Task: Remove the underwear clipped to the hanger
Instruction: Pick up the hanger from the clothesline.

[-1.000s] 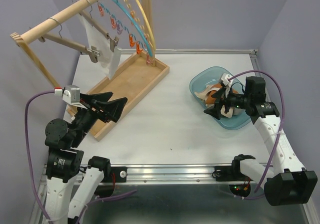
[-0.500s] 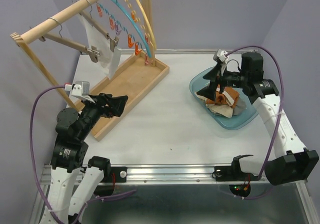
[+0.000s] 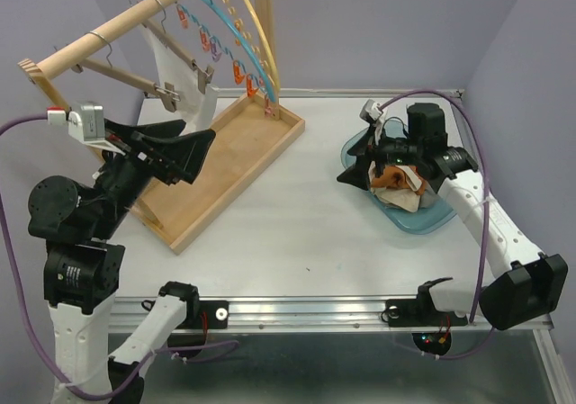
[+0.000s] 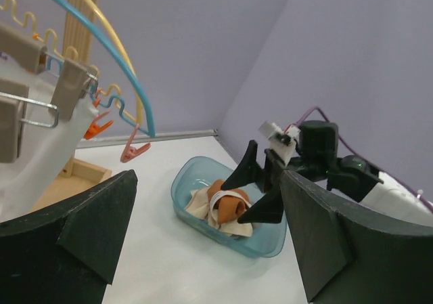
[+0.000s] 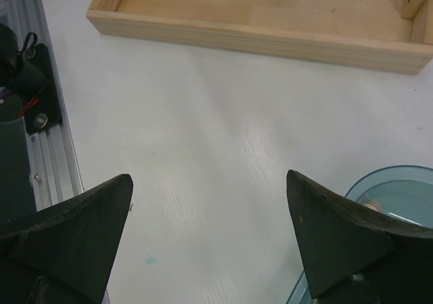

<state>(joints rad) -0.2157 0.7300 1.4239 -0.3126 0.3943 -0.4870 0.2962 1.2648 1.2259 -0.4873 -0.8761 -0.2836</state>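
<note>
While white underwear [image 3: 177,76] hangs clipped, left jaws and right jaws gape wide, empty.

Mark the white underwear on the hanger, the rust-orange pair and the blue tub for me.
white underwear [image 3: 183,85], top external view, middle of the hanging cloth.
rust-orange pair [image 4: 226,208], left wrist view, its bunched orange fabric.
blue tub [image 3: 414,227], top external view, the near rim.

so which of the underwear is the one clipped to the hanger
The white one, hanging from the clips of the wooden hanger on the rack. The rust-orange pair and the beige ones lie loose in the blue tub.
</note>
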